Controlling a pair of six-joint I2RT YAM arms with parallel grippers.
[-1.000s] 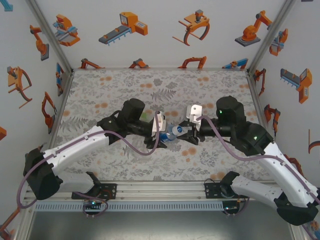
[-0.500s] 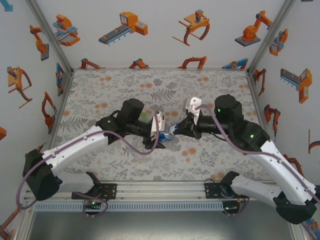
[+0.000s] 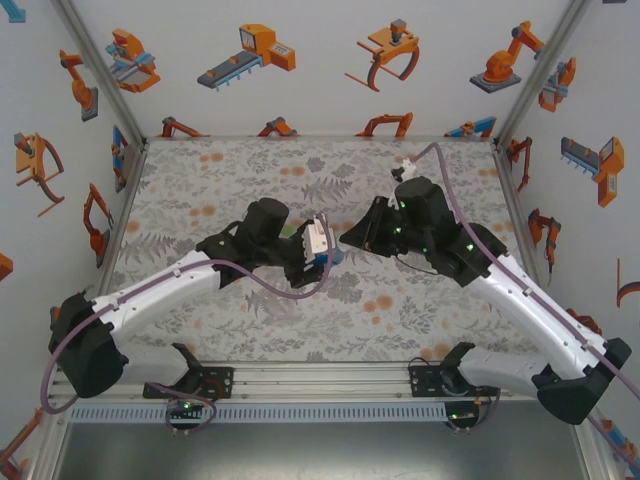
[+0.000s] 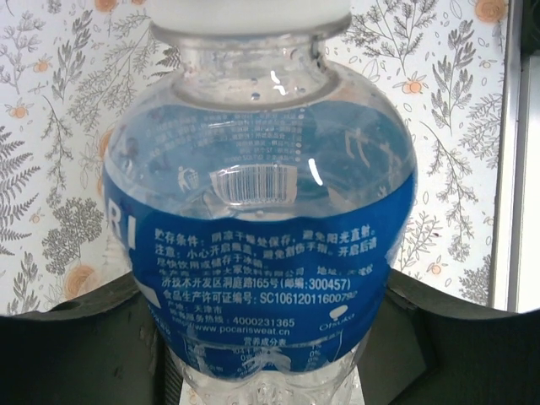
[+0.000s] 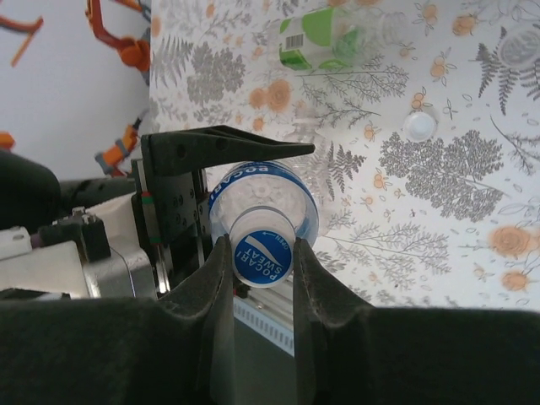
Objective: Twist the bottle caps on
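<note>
Fingers (image 5: 218, 287) at right pinching cap (image 5: 261, 256), left fingers (image 5: 211, 145) clamping bottle (image 4: 261, 236); keep square to neck, twist gently.

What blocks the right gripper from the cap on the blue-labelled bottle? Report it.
Nothing visible. The right gripper straddles the cap, its fingers against both sides, and the cap sits on the neck of the blue-labelled bottle held by the left gripper.

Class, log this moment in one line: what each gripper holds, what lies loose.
left gripper: shut on blue bottle | right gripper: shut on cap atop it | table: green bottle lying, spare cap
</note>
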